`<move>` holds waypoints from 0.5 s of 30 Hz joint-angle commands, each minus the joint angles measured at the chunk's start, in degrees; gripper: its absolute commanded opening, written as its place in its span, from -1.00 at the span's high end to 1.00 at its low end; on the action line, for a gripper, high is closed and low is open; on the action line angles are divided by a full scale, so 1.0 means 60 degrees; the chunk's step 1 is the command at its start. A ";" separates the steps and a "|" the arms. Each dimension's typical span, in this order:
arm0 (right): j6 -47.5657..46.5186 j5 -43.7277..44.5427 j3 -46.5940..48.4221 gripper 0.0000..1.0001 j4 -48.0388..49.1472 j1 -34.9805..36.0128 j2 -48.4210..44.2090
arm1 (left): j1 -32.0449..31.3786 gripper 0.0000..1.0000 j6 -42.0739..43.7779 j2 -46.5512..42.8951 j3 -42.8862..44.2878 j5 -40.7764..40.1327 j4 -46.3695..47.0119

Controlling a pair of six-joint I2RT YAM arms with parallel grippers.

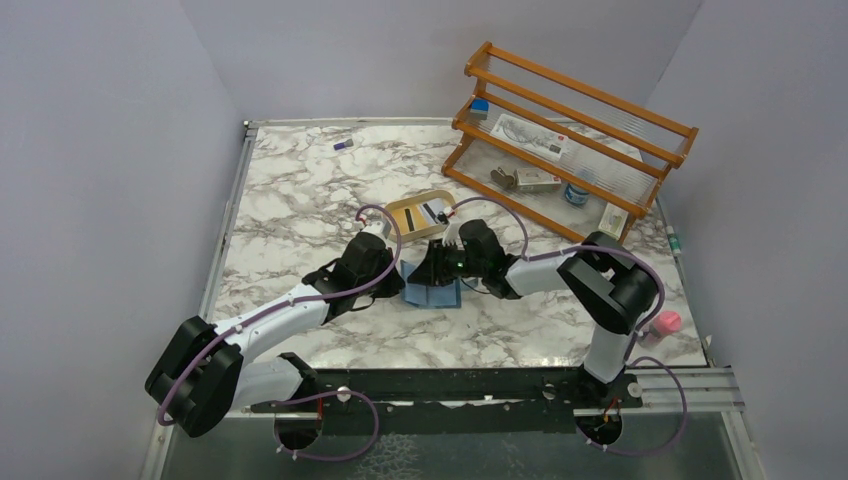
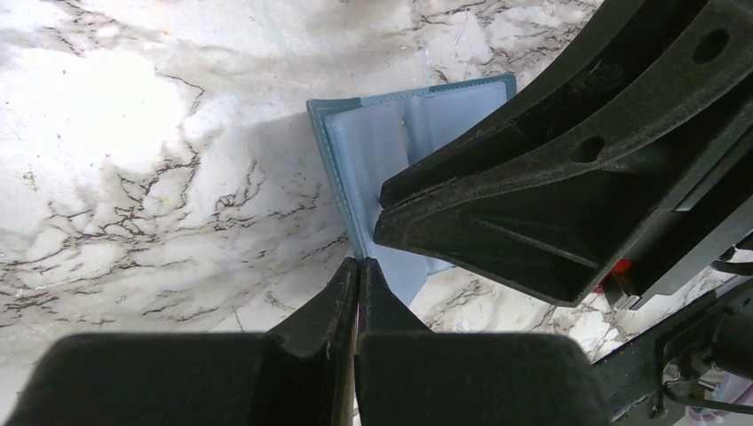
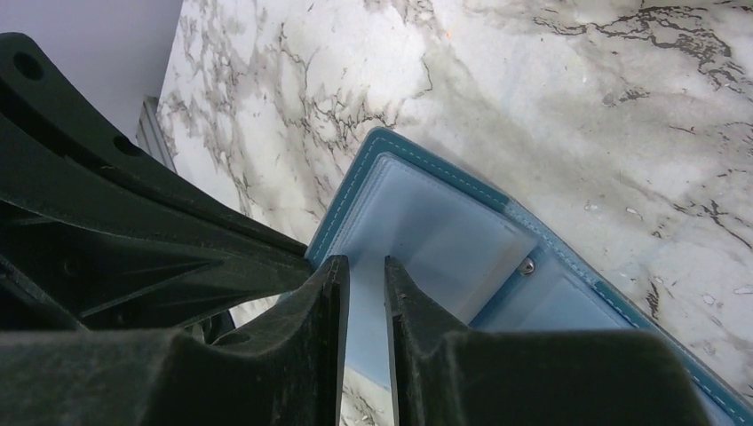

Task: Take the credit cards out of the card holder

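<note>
The card holder (image 1: 432,294) lies open on the marble table, teal outside and pale blue inside. In the left wrist view my left gripper (image 2: 358,263) is shut on the near edge of the card holder (image 2: 377,146). In the right wrist view my right gripper (image 3: 364,264) hovers over the card holder's clear sleeves (image 3: 444,231), jaws a narrow gap apart with nothing between them. No card shows in the sleeves. In the top view both grippers, left (image 1: 402,268) and right (image 1: 440,268), meet over it. Credit cards (image 1: 418,212), yellow and white with a dark stripe, lie in the tan tray (image 1: 400,232) just behind.
A wooden rack (image 1: 570,120) with small boxes stands at the back right. A pink object (image 1: 665,323) sits at the right edge. A small purple item (image 1: 343,145) lies at the back. Walls close in on the left, right and back.
</note>
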 commanded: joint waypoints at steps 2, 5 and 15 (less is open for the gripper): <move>0.0083 -0.0169 0.0019 0.50 0.0371 0.0078 0.0400 | -0.0013 1.00 0.0093 -0.0135 0.0007 -0.0008 0.0100; -0.0080 -0.0025 0.0019 0.55 0.0102 0.0077 0.0433 | -0.0013 1.00 0.0115 -0.0202 0.0018 -0.0040 0.0060; -0.1322 0.1193 0.0106 0.55 -0.1955 0.0076 -0.0073 | -0.0025 1.00 0.0137 -0.0355 0.0080 -0.0139 -0.0051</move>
